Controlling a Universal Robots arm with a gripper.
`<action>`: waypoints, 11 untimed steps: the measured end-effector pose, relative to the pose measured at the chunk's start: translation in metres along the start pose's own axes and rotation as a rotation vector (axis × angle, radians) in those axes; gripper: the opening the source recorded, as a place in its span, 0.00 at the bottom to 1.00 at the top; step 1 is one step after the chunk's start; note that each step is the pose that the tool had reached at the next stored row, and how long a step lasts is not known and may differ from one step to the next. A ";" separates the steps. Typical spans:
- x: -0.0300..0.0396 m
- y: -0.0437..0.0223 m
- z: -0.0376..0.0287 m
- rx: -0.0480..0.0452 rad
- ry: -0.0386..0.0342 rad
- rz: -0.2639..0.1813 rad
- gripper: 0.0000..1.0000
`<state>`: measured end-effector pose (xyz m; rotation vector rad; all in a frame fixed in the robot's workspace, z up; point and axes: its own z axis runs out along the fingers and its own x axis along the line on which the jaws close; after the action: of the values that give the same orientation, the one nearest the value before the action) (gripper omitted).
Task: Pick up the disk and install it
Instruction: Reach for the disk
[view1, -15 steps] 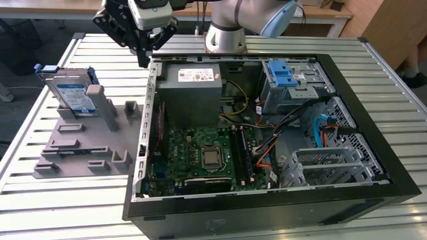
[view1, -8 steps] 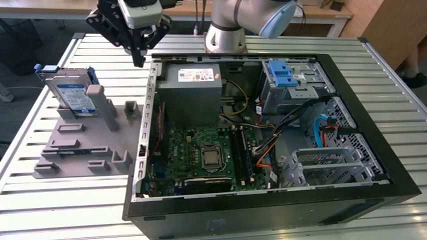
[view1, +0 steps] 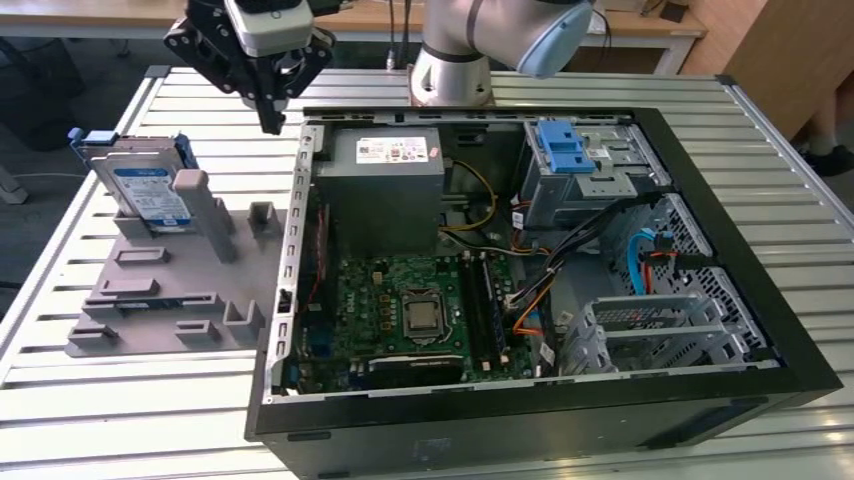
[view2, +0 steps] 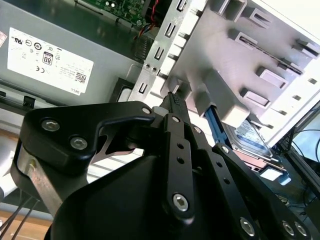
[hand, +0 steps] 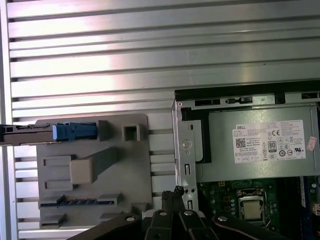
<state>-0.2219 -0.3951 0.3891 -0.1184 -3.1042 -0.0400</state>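
Exterior view: losing the top of the arm (view1: 454, 60) past the picture's border, and losing the lower part of the disk (view1: 144, 192) behind a post of the grey holder (view1: 160, 290). Finding the disk standing tilted at the holder's far corner, its blue-and-white label facing out and blue rails running along its sides. Finding the holder lying flat on the worktop (view1: 120, 420), by the edge on the exterior view's left and just beside the open computer case (view1: 534, 405).

Catching the disk (hand: 27, 135) only edge-on in the first wrist view, with one end running out of the picture and the label not readable from there. Glimpsing the disk (view2: 250, 134) in the second wrist view past the holder (view2: 240, 45), mostly blocked by a post and by the black links of the gripper.

Seeing the gripper (view1: 275, 118) hanging near the worktop's far edge, over the gap between the holder and the case's far corner. Seeing it, in both wrist views (hand: 175, 191) (view2: 172, 98), with fingertips pressed together, pinching nothing and touching nothing. Keeping apart from the disk, and sitting closer to the case rim and to the grey box with a white sticker (view1: 380, 200) inside it.
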 end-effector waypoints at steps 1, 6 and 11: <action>0.0004 0.0000 0.0001 0.0000 0.0000 0.000 0.11; 0.0008 -0.0001 0.0001 0.0000 0.0000 0.000 0.11; 0.0053 -0.0001 0.0002 0.0001 -0.0003 0.000 0.11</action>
<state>-0.2272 -0.3948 0.3891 -0.1179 -3.1045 -0.0399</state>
